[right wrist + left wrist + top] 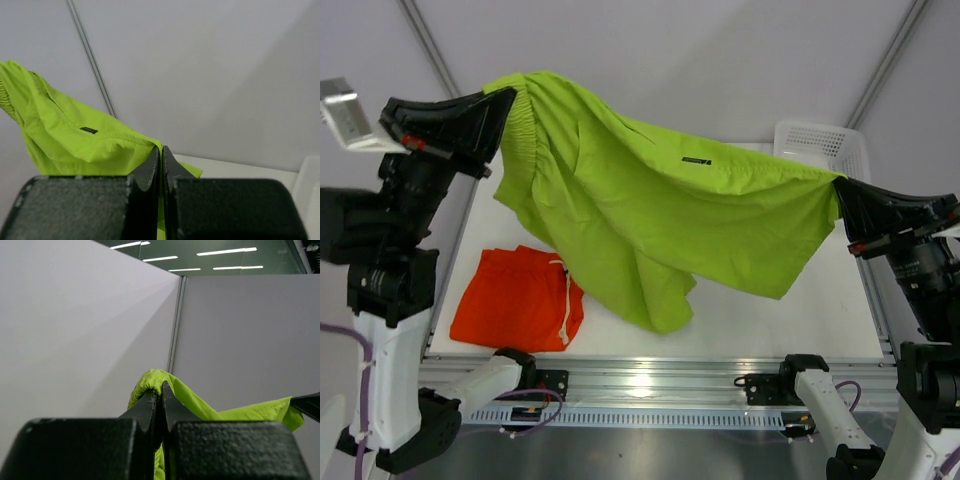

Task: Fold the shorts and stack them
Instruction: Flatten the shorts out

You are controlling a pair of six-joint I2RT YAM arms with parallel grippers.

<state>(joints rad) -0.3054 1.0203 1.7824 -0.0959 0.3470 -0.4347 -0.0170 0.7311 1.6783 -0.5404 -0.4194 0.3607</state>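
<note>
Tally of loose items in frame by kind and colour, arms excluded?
green shorts: 1
orange shorts: 1
white basket: 1
total: 3

I see both arms in matte black housings [400,200] above white lower links [390,385]. The left end effector [508,97] and right end effector [838,186] are black wedges, grainy at the base, tapering to thin fingers [147,410]. Purple cables [342,338] run along the links; a small red mark [412,141] dots the left wrist.
</note>
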